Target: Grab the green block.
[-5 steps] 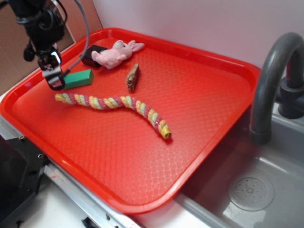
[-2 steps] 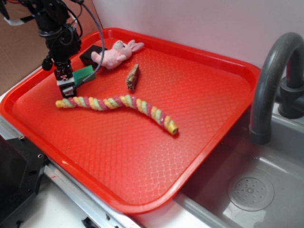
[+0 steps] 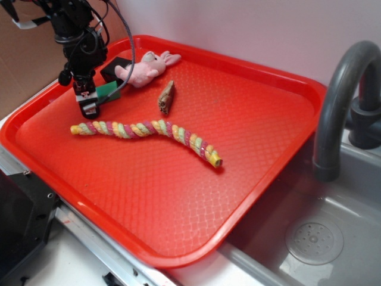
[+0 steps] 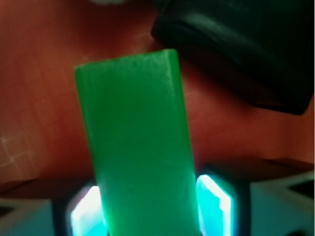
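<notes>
My tool (image 3: 89, 107) is down at the far left corner of the red tray (image 3: 256, 155), and the green block (image 3: 108, 90) lies there on the tray floor with its near end running in between my fingers. From the wrist view the green block (image 4: 140, 147) fills the middle of the frame, lengthwise, and a pale finger pad (image 4: 214, 199) glows green on each side of it, close against its long faces; I judge the jaws are straddling the bar and nearly pressing on it, but I cannot tell whether they have actually clamped, since the contact lines are blurred. I have lined myself up along the bar's length so that the pads meet its narrow width, which is the only span they can close across. The black block (image 3: 116, 67) sits just beyond the far end of the green one, near but apart as far as I can see, and the pink plush rabbit (image 3: 146, 65) leans on it, so coming in from the near end keeps me clear of both. The striped rope (image 3: 146, 134) curls across the tray just in front of my tool, and a small brown piece (image 3: 166, 96) lies further right. Next, I reckon, is a firm squeeze and a straight lift.
</notes>
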Robot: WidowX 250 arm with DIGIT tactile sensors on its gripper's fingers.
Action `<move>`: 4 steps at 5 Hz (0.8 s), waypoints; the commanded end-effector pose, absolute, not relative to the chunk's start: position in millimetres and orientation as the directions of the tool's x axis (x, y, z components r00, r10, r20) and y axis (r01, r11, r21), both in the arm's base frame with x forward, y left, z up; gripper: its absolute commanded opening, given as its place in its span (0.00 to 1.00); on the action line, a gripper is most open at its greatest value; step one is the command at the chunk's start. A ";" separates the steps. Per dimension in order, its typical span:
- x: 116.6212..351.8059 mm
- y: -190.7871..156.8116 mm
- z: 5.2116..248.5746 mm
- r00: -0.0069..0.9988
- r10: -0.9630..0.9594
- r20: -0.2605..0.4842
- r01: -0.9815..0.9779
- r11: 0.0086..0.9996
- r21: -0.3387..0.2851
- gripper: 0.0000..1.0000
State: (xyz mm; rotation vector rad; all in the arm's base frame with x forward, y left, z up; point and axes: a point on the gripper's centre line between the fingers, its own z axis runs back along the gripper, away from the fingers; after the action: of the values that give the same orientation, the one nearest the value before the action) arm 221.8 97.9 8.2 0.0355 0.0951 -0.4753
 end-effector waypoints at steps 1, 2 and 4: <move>211.4 83.3 52.0 0.949 -0.271 -0.162 0.275 0.961 -0.002 0.00; 205.9 67.9 101.4 0.993 -0.025 -0.112 0.028 0.999 0.024 0.00; 186.5 12.5 202.6 0.986 0.149 -0.076 -0.153 0.987 -0.047 0.00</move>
State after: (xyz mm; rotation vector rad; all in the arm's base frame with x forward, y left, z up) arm 180.1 16.7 193.1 -0.0573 0.1199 0.1629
